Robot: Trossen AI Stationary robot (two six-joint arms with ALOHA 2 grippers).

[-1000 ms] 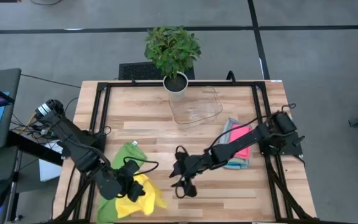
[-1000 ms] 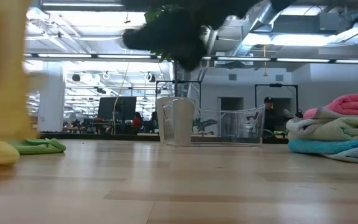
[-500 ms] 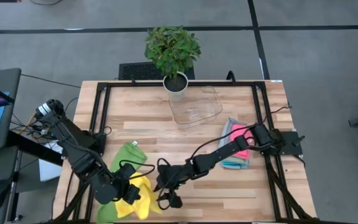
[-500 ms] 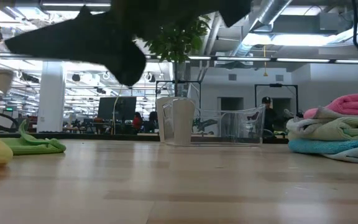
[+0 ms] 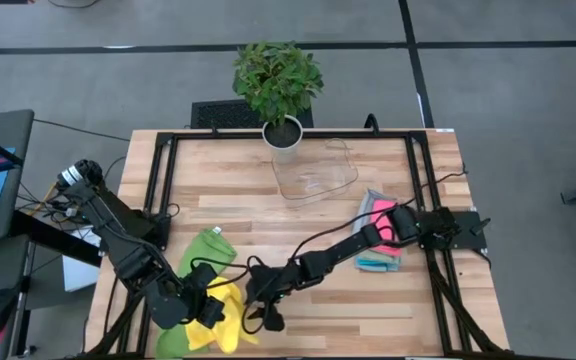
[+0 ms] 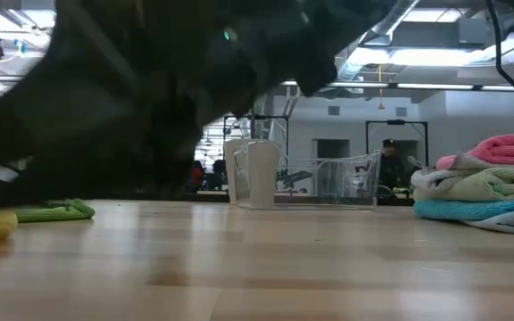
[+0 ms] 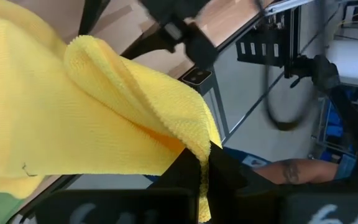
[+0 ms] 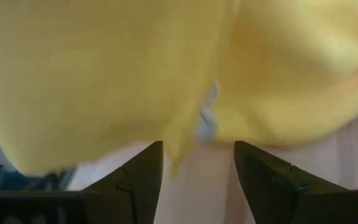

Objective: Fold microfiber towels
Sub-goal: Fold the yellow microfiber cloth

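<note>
Reaching leftward across the table over the last second, the right gripper has travelled from near the middle of the front edge to just beside the yellow towel, which the left gripper has kept holding almost still.

What matters now is the hanging edge. In the right wrist view the yellow cloth fills the space ahead of the right gripper's fingers, and one drooping fold with a small pale tag falls almost into the gap between them — the jaws stand well apart and hold nothing yet. The left gripper is clamped shut on a pinched corner of the towel (its wrist view shows the cloth gathered to a point between the dark fingers), so the fabric drapes away from that corner toward the right arm, the nearer free hand.

The towel is a soft, finely looped microfibre, limp and creasing easily. A green towel lies crumpled beside it on the wooden table; folded towels — pink, grey, blue — sit stacked at the right.
</note>
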